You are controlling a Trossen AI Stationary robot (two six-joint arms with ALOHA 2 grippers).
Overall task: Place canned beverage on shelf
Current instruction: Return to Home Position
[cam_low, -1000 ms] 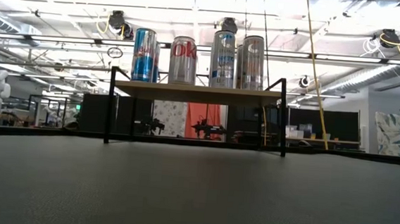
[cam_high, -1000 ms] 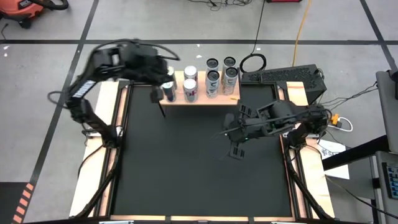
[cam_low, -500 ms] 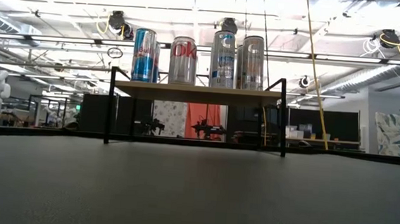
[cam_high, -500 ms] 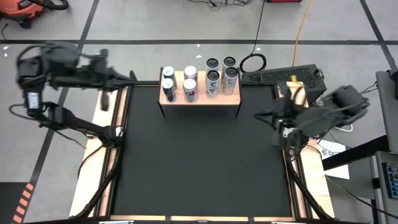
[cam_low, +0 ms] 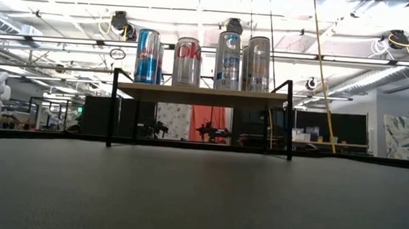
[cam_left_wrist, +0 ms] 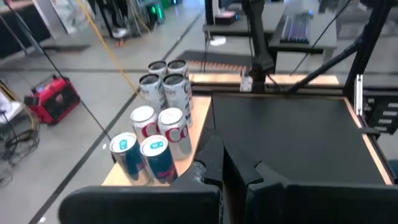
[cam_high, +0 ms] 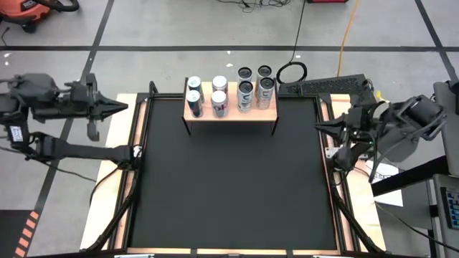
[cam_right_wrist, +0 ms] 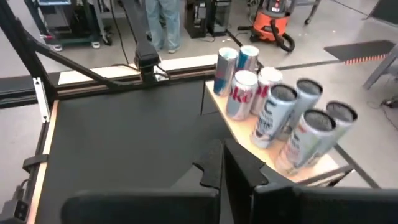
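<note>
The shelf (cam_high: 231, 117) stands at the upper centre of the high view, on the worktop's (cam_high: 229, 186) upper edge. Eight cans (cam_high: 245, 92) sit on it in four pairs. The left hand (cam_high: 116, 107) lies beyond the worktop's left edge, and the right hand (cam_high: 324, 130) is at its right edge.

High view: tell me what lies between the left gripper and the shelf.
Nothing loose. In the high view, only the table's wooden edge and bare black mat separate the left gripper from the shelf.
</note>
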